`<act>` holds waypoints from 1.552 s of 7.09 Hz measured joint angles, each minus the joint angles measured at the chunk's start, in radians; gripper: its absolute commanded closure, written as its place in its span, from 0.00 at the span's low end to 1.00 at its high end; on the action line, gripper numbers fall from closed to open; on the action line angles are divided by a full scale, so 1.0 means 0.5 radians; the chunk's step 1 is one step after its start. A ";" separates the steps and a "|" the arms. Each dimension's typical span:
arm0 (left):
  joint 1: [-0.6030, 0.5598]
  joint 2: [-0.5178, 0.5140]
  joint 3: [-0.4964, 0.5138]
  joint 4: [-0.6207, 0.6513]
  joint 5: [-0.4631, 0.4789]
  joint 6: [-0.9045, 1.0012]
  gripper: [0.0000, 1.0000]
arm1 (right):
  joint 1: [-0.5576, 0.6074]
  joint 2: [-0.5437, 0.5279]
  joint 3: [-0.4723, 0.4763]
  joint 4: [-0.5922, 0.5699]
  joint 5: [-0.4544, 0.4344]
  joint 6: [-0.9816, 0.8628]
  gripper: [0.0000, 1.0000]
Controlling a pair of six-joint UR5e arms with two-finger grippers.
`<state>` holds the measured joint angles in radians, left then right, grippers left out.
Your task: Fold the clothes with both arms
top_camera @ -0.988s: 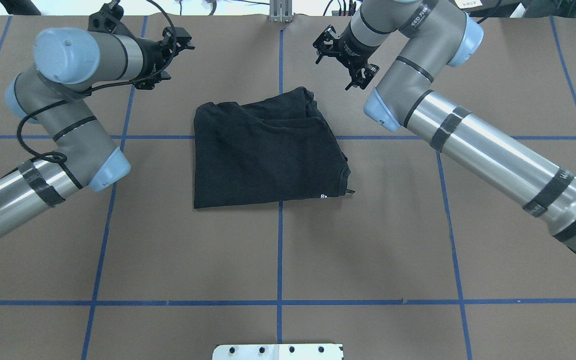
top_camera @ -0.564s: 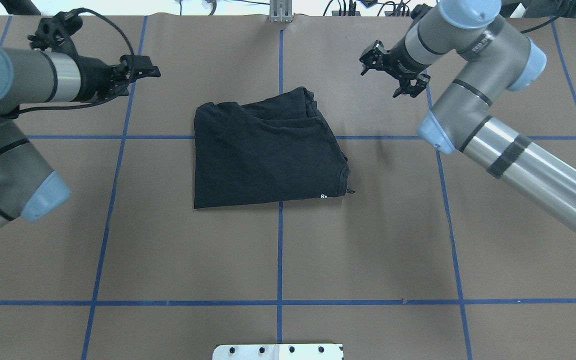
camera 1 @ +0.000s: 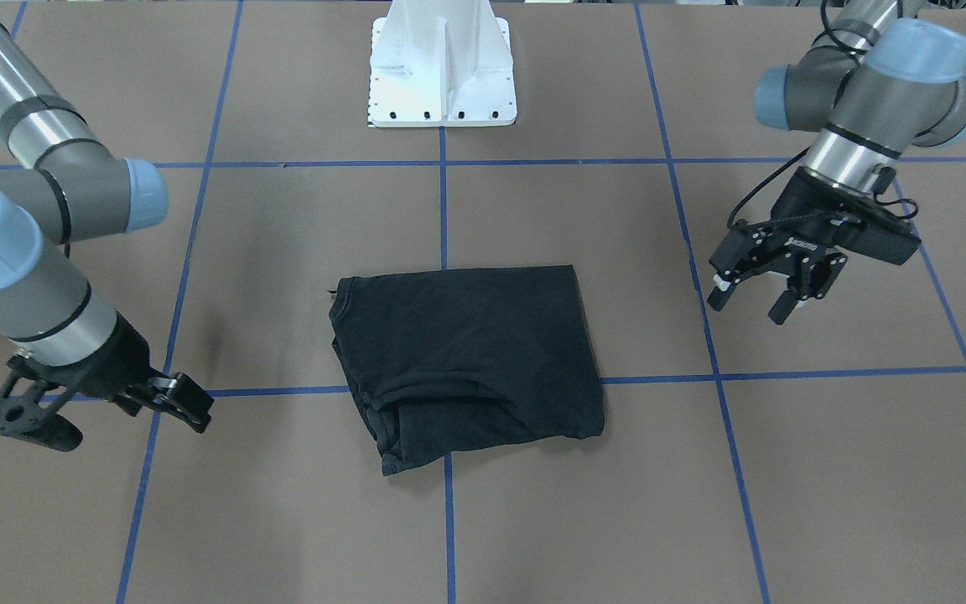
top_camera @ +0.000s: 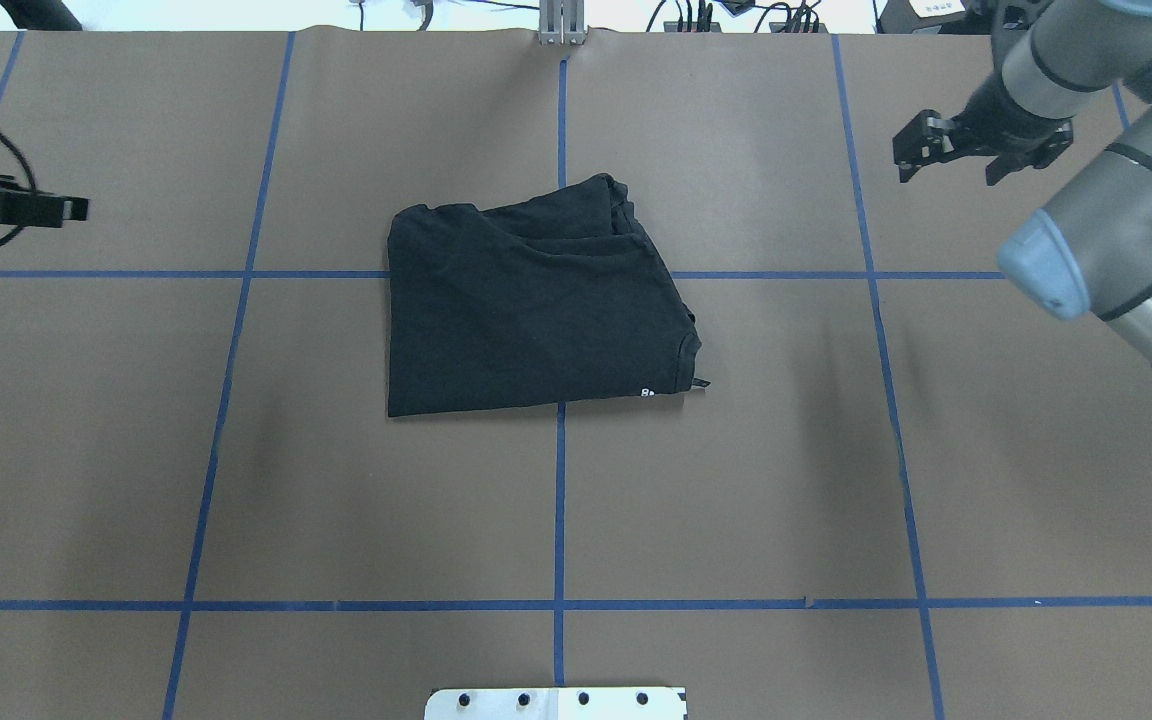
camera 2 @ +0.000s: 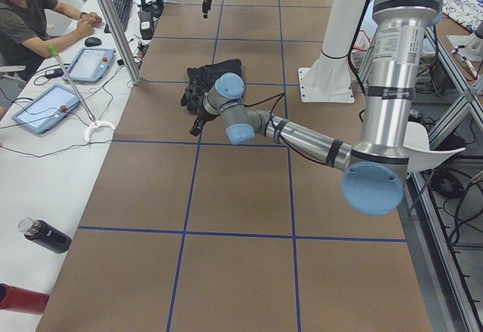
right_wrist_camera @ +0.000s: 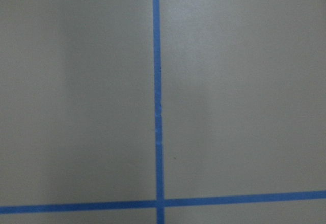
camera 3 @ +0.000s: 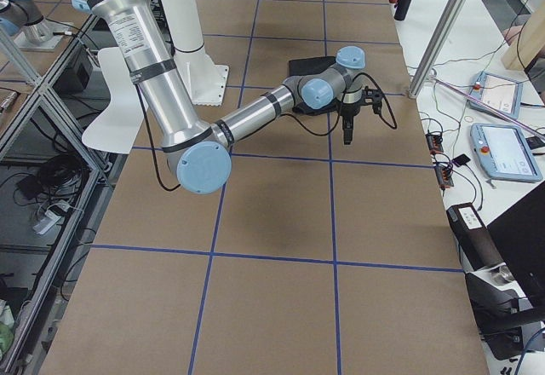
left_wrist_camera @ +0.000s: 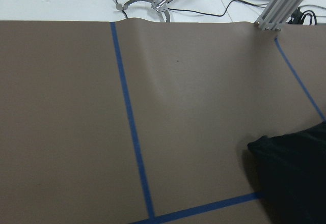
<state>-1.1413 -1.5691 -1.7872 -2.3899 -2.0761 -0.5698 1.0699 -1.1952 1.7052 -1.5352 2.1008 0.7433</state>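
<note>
A black T-shirt (top_camera: 526, 310) lay folded into a rough rectangle near the middle of a brown-covered table (top_camera: 736, 500). It sat over the crossing of two blue tape lines (top_camera: 559, 500) that were part of a grid on the table. The layered, bunched edges of the fold faced away from the robot. The collar lay at the corner nearer the robot's right side, with a small white mark just beside it. The chest graphic did not show.

Neither gripper touched the shirt. The left gripper (camera 1: 751, 302) hung above bare table well off to the shirt's left side, its two black fingers (camera 1: 785, 306) pointing down. Its jaws were spread with a clear gap, and nothing was between them. The right gripper (top_camera: 951, 165) hovered over the far right part of the table, well apart from the shirt. Its jaws also stood apart and held nothing.

The left wrist view caught one dark corner of the shirt at its lower right edge. The right wrist view showed only table and tape. The robot's white pedestal base (camera 1: 441, 75) stood behind the shirt.
</note>
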 measured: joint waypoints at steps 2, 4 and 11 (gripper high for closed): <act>-0.369 0.211 0.084 0.056 -0.257 0.666 0.00 | 0.146 -0.352 0.245 -0.058 0.107 -0.290 0.00; -0.661 0.301 0.194 0.230 -0.467 1.153 0.00 | 0.376 -0.674 0.342 -0.065 0.285 -0.691 0.00; -0.870 0.288 0.097 0.923 -0.520 1.419 0.00 | 0.625 -0.896 0.274 -0.206 0.507 -1.331 0.00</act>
<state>-1.5764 -1.4250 -1.7388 -1.9283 -2.3361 0.1399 1.3825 -1.6432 1.8422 -1.6379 2.3546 0.0778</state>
